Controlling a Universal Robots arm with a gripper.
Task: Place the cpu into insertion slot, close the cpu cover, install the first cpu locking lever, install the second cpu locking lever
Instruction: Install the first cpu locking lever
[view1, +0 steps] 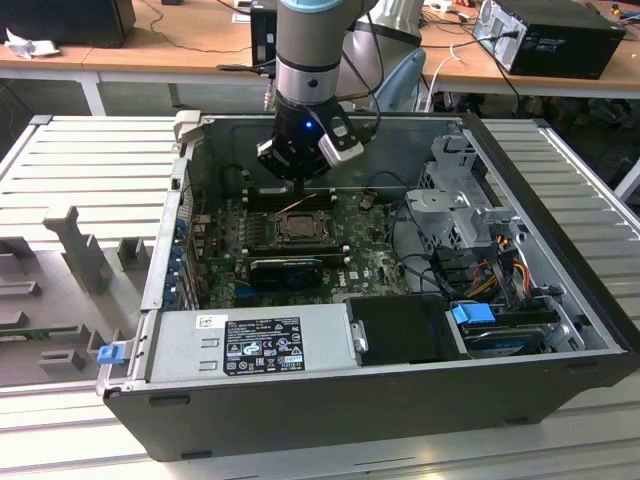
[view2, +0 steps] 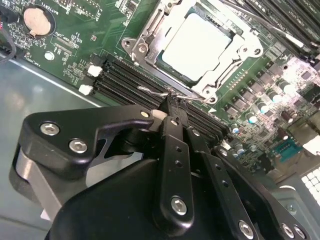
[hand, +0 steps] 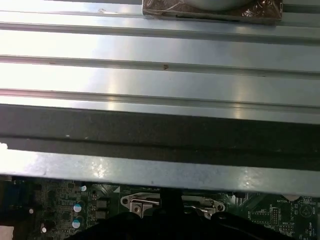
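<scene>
The open computer case (view1: 330, 400) lay on the ribbed metal table (view1: 80, 160) beneath me; its power supply (view1: 250, 345) sat beside a blue clip (view1: 110, 352); a drive cage (view1: 455, 195) stood at the exterior view's right; in my second wrist view a coin battery (view2: 36, 19) lay well apart from the black memory slots (view2: 125, 80).

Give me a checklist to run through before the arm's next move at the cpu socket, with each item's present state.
1. cpu seated flat inside the frame: ok.
2. cover down around the cpu: ok.
3. gripper tip at the wire lever beside the cover: ok.
4. lever hooked under its catch: cannot tell.
</scene>
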